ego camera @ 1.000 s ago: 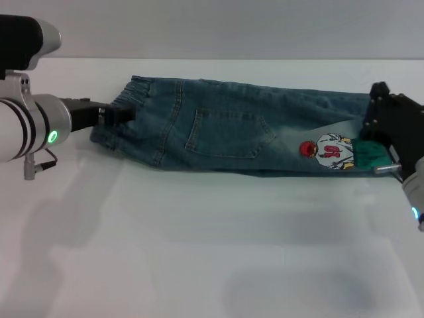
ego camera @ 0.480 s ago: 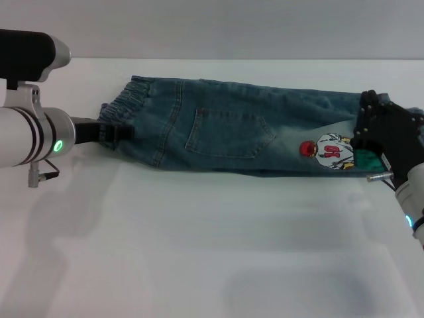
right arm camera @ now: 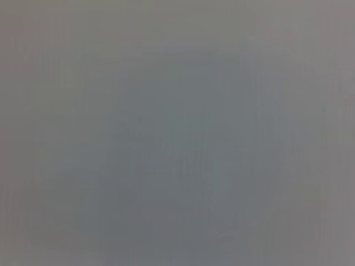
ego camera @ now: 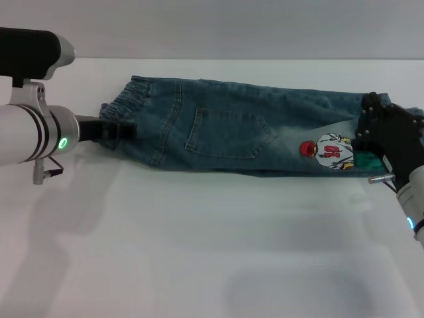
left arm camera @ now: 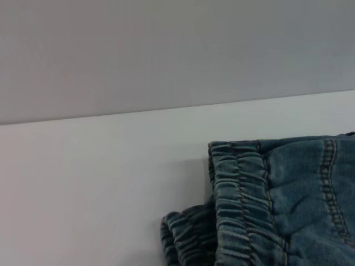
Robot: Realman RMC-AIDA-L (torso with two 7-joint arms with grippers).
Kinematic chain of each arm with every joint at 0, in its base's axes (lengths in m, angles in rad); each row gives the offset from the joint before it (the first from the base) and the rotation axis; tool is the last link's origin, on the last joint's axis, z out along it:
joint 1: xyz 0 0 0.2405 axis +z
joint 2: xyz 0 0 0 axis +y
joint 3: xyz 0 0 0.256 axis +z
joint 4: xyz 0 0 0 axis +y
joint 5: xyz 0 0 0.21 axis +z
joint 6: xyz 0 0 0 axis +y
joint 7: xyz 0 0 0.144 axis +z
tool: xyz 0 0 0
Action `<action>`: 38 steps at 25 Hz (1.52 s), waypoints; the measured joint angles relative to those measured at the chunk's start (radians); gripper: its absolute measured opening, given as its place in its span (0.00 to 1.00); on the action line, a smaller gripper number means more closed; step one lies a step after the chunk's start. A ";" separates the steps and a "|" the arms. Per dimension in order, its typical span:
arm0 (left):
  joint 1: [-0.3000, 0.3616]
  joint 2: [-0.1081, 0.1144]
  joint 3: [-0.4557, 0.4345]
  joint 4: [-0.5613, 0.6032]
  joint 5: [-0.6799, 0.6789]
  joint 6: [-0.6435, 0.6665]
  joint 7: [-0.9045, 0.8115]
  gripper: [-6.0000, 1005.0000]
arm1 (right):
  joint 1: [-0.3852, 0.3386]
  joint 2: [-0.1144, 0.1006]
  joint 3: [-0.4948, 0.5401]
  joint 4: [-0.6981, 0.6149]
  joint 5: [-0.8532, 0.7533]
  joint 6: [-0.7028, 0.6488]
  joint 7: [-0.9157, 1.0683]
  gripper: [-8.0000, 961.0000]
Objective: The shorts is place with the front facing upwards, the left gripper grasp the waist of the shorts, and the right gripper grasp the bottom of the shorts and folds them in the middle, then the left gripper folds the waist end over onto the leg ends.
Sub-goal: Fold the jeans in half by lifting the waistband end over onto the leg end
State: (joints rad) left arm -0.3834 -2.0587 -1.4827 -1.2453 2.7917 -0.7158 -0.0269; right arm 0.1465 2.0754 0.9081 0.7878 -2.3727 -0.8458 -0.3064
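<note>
Claw on my right arm, the right gripper [ego camera: 368,136], sits nearest me over the bottom of the shorts [ego camera: 354,156], its black body covering the hems beside the cartoon patch [ego camera: 326,152]. I cannot tell whether it has hold of cloth; its own wrist camera shows only featureless grey, so no help there. A silver pin and something green show under the claw; what the green thing is I cannot say

Left gripper [ego camera: 119,129] slants down at the opposite end, its tip at the waist of the shorts [ego camera: 126,106]. The near layer of waistband looks bunched against it. Whether it is clenched on the band I cannot tell; the fingers merge with the dark cloth

Shorts [ego camera: 232,129] lie lengthwise across the white table [ego camera: 199,252], already doubled along the middle, pocket [ego camera: 228,132] uppermost. Judgement: the lengthwise fold is done, and each claw sits at one end because the waist must next travel over onto the leg ends

Materials: mid-blue denim, faded paler toward the legs, double stitching along pocket and seams. Waistband is elastic-gathered, tightly ruched, darker; in the left wrist view two stacked bands [left arm camera: 238,210] confirm the doubling. Farthest back, a plain grey wall [ego camera: 232,26]
</note>
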 joint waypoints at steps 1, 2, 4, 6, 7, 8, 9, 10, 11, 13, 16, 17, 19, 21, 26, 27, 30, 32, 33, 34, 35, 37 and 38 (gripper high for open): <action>0.000 0.000 0.000 0.000 0.000 0.000 0.000 0.84 | 0.000 0.000 0.000 0.000 0.000 0.000 0.000 0.01; 0.000 0.000 0.000 0.000 0.000 0.000 0.000 0.84 | 0.000 0.000 0.000 0.000 0.000 0.000 0.000 0.01; 0.000 0.000 -0.002 0.008 0.000 0.000 -0.003 0.84 | 0.000 0.000 0.000 0.000 0.000 -0.001 0.001 0.01; 0.000 0.000 -0.002 0.009 0.000 0.000 -0.005 0.84 | 0.001 -0.001 0.000 0.000 0.000 -0.001 0.001 0.01; 0.000 0.000 -0.002 0.009 0.000 0.000 -0.005 0.84 | 0.001 -0.001 0.000 0.000 0.000 -0.001 0.001 0.01; 0.000 0.000 -0.002 0.009 0.000 0.000 -0.005 0.84 | 0.001 -0.001 0.000 0.000 0.000 -0.001 0.001 0.01; 0.000 0.000 -0.002 0.009 0.000 0.000 -0.005 0.84 | 0.001 -0.001 0.000 0.000 0.000 -0.001 0.001 0.01; -0.005 0.000 -0.002 0.018 0.000 0.001 -0.007 0.84 | 0.002 -0.001 0.000 -0.001 0.000 -0.001 0.001 0.01; -0.005 0.000 -0.002 0.018 0.000 0.001 -0.007 0.84 | 0.003 -0.002 0.000 -0.001 0.000 -0.001 0.001 0.01; -0.030 0.000 -0.002 0.055 0.000 0.002 -0.008 0.84 | 0.004 -0.002 0.000 -0.002 0.000 -0.001 0.001 0.01; -0.043 0.000 -0.002 0.073 0.000 0.002 -0.009 0.83 | 0.003 -0.003 0.000 -0.002 -0.002 -0.001 0.001 0.01; -0.046 -0.001 -0.002 0.076 0.000 0.002 -0.009 0.83 | 0.003 -0.003 0.001 -0.002 -0.003 -0.001 0.001 0.01; -0.048 -0.001 -0.002 0.077 0.000 0.003 -0.009 0.83 | 0.002 -0.003 0.003 -0.002 -0.004 -0.001 0.001 0.01; -0.050 -0.001 -0.002 0.076 0.000 0.002 -0.009 0.83 | 0.002 -0.004 0.005 -0.002 -0.004 -0.001 0.001 0.01; -0.041 -0.002 0.000 0.083 -0.001 0.032 -0.012 0.83 | 0.003 -0.005 0.007 -0.001 -0.004 -0.001 0.001 0.01; -0.039 -0.002 0.001 0.083 -0.001 0.035 -0.012 0.80 | 0.003 -0.005 0.008 0.002 -0.004 -0.001 0.001 0.01; -0.037 -0.002 0.000 0.091 -0.002 0.040 -0.008 0.70 | 0.002 -0.005 0.009 0.004 -0.004 -0.001 0.001 0.01; -0.040 -0.002 -0.001 0.099 -0.002 0.040 -0.004 0.64 | 0.002 -0.005 0.009 0.004 -0.004 -0.001 0.001 0.01; -0.041 -0.002 -0.001 0.100 -0.002 0.040 -0.004 0.61 | 0.002 -0.005 0.009 0.005 -0.004 -0.001 0.001 0.01; -0.042 -0.002 -0.002 0.101 -0.002 0.041 -0.004 0.58 | 0.002 -0.006 0.009 0.006 -0.004 -0.001 0.001 0.01; -0.042 -0.001 -0.002 0.102 -0.002 0.041 -0.004 0.55 | 0.002 -0.006 0.009 0.006 -0.004 -0.001 0.001 0.01; -0.043 -0.001 -0.002 0.102 -0.002 0.042 -0.003 0.50 | 0.001 -0.006 0.009 0.006 -0.004 -0.001 0.001 0.01; -0.043 -0.001 -0.002 0.102 -0.002 0.042 -0.003 0.47 | 0.001 -0.006 0.009 0.006 -0.004 -0.001 0.001 0.01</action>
State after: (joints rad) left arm -0.4269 -2.0601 -1.4849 -1.1433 2.7900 -0.6737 -0.0303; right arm 0.1478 2.0693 0.9173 0.7942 -2.3766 -0.8467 -0.3052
